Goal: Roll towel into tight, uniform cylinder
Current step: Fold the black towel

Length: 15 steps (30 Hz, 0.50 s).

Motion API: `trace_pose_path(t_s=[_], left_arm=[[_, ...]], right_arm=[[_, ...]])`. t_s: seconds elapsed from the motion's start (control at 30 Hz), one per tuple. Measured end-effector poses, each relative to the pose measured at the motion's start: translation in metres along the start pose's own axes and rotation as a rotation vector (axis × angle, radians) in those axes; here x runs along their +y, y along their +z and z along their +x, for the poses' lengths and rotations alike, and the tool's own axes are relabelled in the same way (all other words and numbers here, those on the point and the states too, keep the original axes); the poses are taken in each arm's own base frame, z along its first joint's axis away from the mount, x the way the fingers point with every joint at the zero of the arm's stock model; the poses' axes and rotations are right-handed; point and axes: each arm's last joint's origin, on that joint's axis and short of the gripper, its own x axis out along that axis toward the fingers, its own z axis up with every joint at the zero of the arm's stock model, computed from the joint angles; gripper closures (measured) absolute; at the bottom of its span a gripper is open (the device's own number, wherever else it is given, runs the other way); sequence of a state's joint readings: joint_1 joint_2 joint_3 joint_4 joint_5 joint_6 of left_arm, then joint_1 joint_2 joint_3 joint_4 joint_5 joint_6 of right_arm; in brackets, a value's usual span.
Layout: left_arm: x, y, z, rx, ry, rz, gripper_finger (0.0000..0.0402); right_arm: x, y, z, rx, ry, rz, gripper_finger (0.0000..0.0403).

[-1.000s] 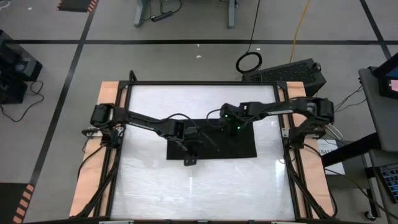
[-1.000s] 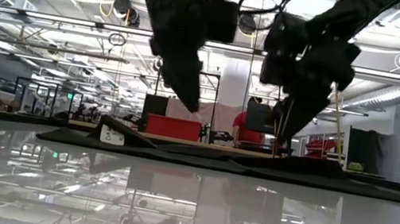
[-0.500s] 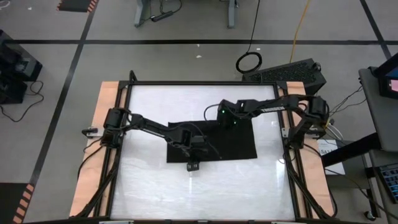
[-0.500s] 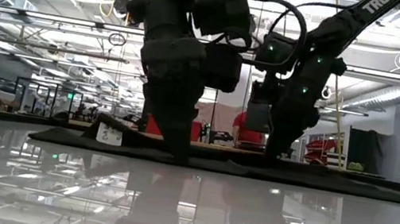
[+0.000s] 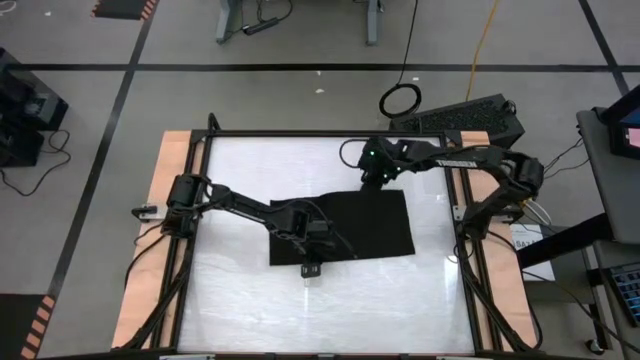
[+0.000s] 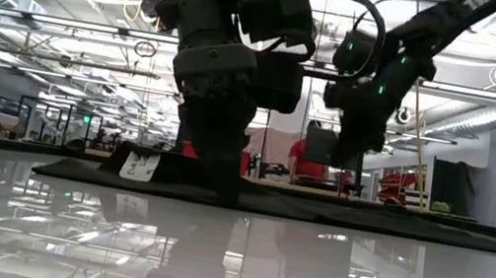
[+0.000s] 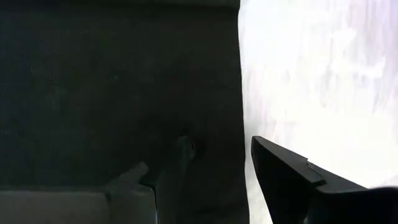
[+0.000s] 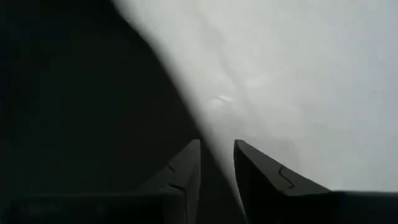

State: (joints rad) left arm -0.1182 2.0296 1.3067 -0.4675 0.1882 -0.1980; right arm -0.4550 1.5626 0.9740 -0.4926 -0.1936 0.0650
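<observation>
The black towel [image 5: 345, 225] lies spread flat on the white tabletop [image 5: 240, 170]. In the low view its left end [image 6: 140, 157] is humped up, with the white tag [image 6: 140, 168] on it. My left gripper [image 5: 310, 262] is open and down at the towel's near edge. One of its fingers is on the cloth and the other is over bare table [image 7: 221, 144]. My right gripper [image 5: 372, 181] is at the towel's far edge. Its fingers stand a narrow gap apart, and the cloth's edge runs between them [image 8: 217, 149]. My left gripper points down from above. One fingertip [image 7: 185, 146] rests on the towel just inside its near edge [image 7: 233, 124], where the cloth shows a small dimple. The other finger [image 7: 273, 162] is over the bare table. The towel stays flat. Whether my right gripper touches the cloth, I cannot tell.
Wooden strips [image 5: 165, 230] and a black frame border the tabletop. Bare white surface lies on all sides of the towel. A person in red [image 6: 305, 158] shows far behind the table in the low view.
My left gripper has come down onto the towel's near edge and shifted slightly toward the table's near edge. My right gripper has moved from the towel's middle toward the table's far edge, dipping and then rising a little. The towel has stayed flat.
</observation>
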Motion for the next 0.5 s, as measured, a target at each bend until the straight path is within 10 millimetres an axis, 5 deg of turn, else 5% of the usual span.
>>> trace_pose_path(t_s=[0.13, 0.33, 0.5], left_arm=[[0.003, 0.001, -0.003, 0.005, -0.005, -0.014, 0.0210], [0.011, 0.009, -0.023, 0.034, 0.009, -0.032, 0.0210], [0.024, 0.011, -0.048, 0.045, 0.048, -0.065, 0.0210]], right_arm=[[0.030, -0.002, -0.009, -0.002, 0.190, -0.049, 0.0314], [0.069, -0.018, 0.000, 0.077, 0.246, -0.160, 0.0314], [0.076, -0.040, 0.015, 0.130, 0.167, -0.166, 0.0314]])
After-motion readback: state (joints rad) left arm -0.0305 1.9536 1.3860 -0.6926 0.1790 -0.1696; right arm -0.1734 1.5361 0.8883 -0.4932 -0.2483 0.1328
